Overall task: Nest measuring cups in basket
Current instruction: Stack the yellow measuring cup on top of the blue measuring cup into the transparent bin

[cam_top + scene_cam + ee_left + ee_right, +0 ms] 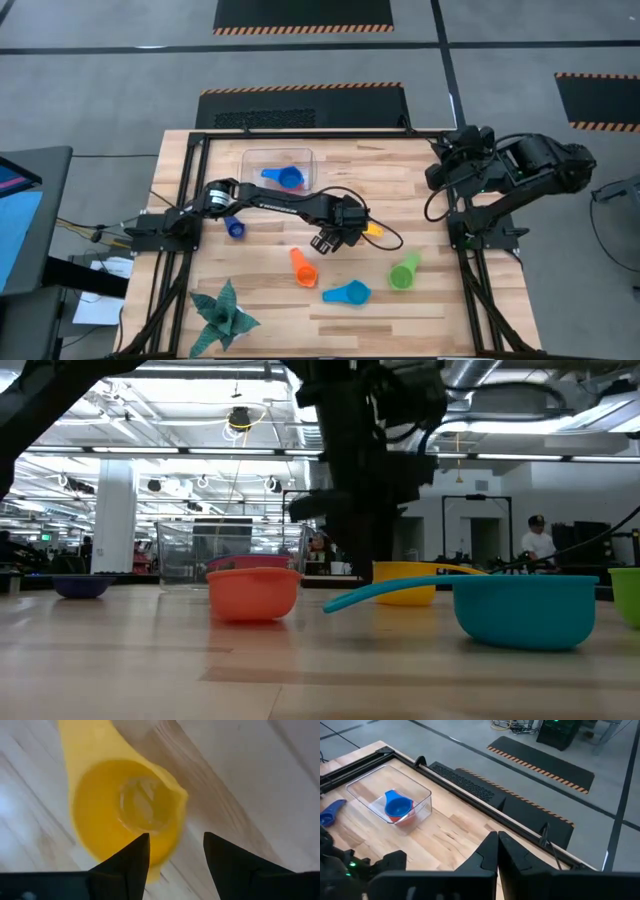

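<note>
My left gripper (pixel 350 228) is open and hovers above the yellow cup (pixel 373 230) near the table's middle. In the left wrist view the gripper (pixel 175 839) stands with one finger over the yellow cup's (pixel 125 810) bowl and one outside its rim. That cup rests on its base (pixel 405 592). The clear basket (pixel 255 160) at the far side holds a blue cup (pixel 287 178) nested on a red one (pixel 406 818). An orange cup (pixel 303 267), a teal cup (pixel 348 293), a green cup (pixel 403 272) and a small dark blue cup (pixel 235 227) lie on the table. My right gripper (pixel 498 851) is shut.
The teal spiky paper plant (pixel 225 312) stands near the table's near left corner. My right arm (pixel 500 165) waits folded over the far right corner. A black cable (pixel 385 240) loops beside the yellow cup. A person (pixel 537 540) stands in the room behind.
</note>
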Available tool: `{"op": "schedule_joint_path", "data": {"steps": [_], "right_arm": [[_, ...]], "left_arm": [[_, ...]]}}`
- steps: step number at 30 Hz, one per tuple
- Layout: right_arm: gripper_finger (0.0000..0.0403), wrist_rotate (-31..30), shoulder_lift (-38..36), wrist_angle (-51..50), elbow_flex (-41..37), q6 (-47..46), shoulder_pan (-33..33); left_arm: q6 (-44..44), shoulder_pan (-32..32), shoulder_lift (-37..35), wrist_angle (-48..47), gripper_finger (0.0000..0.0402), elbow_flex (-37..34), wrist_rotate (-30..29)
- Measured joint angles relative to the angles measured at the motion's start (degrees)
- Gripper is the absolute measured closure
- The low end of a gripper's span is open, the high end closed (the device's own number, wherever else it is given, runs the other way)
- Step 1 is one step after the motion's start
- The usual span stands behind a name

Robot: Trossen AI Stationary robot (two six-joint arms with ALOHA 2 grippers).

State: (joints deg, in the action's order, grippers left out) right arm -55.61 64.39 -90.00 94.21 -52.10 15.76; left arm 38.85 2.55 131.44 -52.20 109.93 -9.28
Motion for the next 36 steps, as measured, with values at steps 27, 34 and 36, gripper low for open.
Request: {"op": "schedule_joint_path", "data": {"steps": [27, 34, 36], "right_arm": [[0.0382, -0.1, 0.0, 0.0, 0.0, 0.3, 0.0], [0.0381, 0.0, 0.2, 0.0, 0.0, 0.1, 0.0], [0.0383, 0.0, 0.2, 0.0, 0.0, 0.1, 0.0]], "left_arm": [[-37.8, -1.8, -0.3, 2.1, 0.04, 3.2, 7.1], [-49.3, -5.2, -0.3, 0.6, 0.0401, 12.9, 1.0], [-54.5, -7.1, -0.3, -3.9, 0.0401, 17.3, -2.3]]}}
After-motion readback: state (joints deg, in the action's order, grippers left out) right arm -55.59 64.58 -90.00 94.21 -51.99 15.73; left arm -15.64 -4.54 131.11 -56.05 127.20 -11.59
